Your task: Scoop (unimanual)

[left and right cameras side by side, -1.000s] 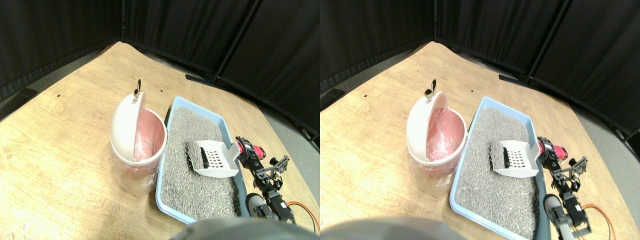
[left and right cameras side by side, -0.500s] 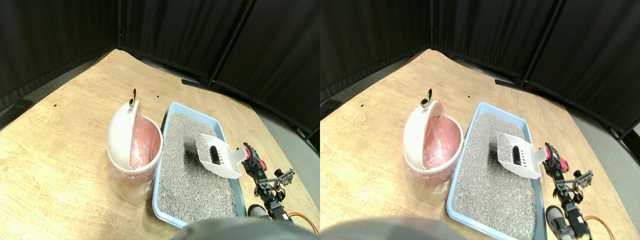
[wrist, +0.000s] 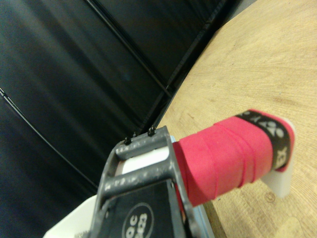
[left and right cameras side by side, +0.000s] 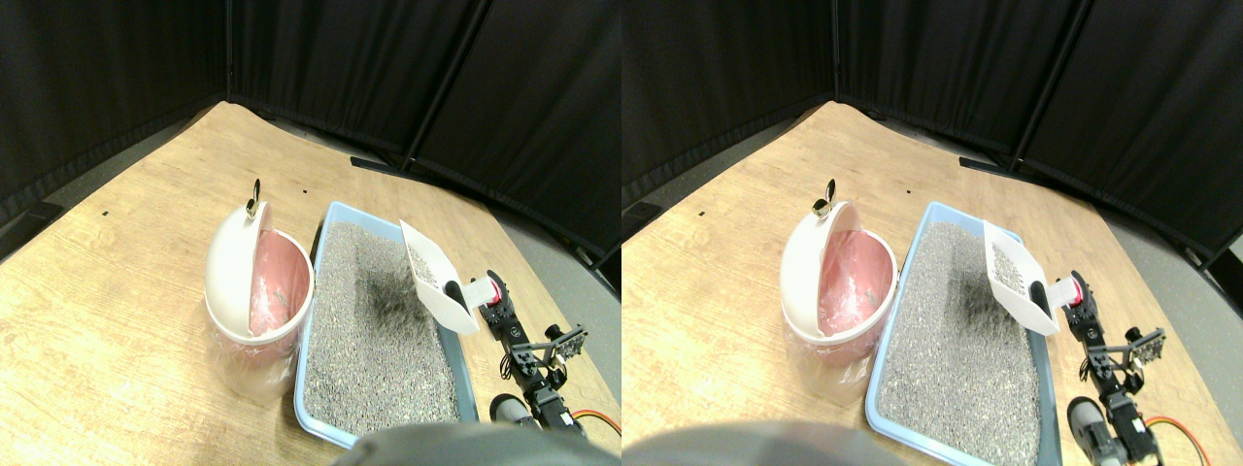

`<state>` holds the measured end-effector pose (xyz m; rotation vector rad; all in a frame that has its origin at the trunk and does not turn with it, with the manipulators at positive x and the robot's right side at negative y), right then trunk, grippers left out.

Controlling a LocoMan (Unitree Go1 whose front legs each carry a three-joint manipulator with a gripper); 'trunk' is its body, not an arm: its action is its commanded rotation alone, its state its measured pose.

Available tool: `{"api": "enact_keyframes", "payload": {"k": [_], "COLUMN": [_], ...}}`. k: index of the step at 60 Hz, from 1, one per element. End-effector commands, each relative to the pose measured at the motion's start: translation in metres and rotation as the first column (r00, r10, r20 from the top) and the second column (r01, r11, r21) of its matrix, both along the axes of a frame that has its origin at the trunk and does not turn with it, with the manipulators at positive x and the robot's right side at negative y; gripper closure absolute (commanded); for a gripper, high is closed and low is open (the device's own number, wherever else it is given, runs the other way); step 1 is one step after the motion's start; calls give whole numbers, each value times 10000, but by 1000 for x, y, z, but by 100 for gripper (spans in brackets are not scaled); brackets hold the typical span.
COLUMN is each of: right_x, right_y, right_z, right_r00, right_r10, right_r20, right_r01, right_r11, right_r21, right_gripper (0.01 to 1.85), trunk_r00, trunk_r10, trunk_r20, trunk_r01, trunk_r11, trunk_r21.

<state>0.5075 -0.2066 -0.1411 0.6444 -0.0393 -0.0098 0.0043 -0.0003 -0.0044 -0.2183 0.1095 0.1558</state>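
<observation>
Gripper (left and right cameras side by side: 488,301) clamped on scoop's (left and right cameras side by side: 432,279) red-wrapped handle (wrist: 229,153). Held scoop tilted above tray's (left and right cameras side by side: 309,340) right rim, over grey litter (left and right cameras side by side: 374,330). Arm stood right of tray.

Bin (left and right cameras side by side: 254,291) left of, beside litter tray (left and right cameras side by side: 316,408).
</observation>
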Motion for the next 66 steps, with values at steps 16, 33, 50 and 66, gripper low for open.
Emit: {"api": "enact_keyframes", "payload": {"k": [16,33,50,66], "right_x": [-2,0,0,-2], "right_y": [13,18,24,40], "right_z": [17,16,23,54], "right_r00": [9956,9927,9908,9723], "right_r10": [591,861,990,1860], "right_r20": [726,844,920,1417], "right_r01": [-533,-795,-922,-1404], "right_r11": [9955,9938,9929,9490], "right_r21": [-790,-776,-751,-2824], "right_gripper": [180,180,180,180], "trunk_r00": [9993,9991,9988,9973], "trunk_r10": [103,186,275,576], "trunk_r20": [355,373,410,457], "trunk_r01": [-102,-184,-270,-562], "trunk_r11": [9999,9998,9996,9979], "trunk_r21": [-37,-67,-125,-316]}}
